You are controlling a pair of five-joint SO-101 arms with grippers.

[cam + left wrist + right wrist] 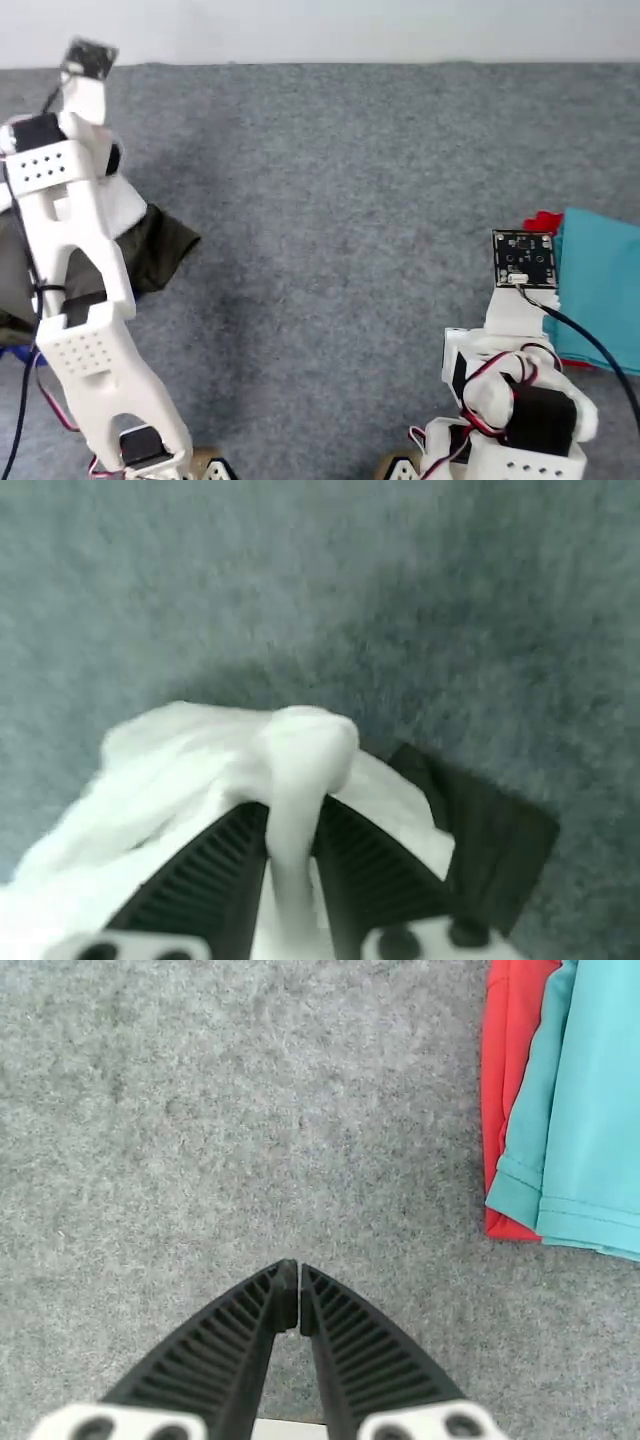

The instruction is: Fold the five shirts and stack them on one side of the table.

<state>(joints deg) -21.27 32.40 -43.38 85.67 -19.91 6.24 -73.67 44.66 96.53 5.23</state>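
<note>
Cloth of a white shirt (190,750) is bunched and pinched between the fingers of the left gripper (292,815), with a fold of it squeezed up through the jaws. This reads as a grab meant to lift that shirt off the unfolded heap at the left side of the table (350,180). A dark shirt (480,830) lies crumpled just beside the white one and partly under it, so it may drag along. The right gripper (299,1295) hangs above bare grey table covering with its fingers pressed together on nothing, probably parked out of the way. Near it, at the table's right edge, a teal shirt (590,1110) lies flat on top of a red shirt (505,1060), their edges roughly aligned, which looks like the start of the folded stack.
</note>
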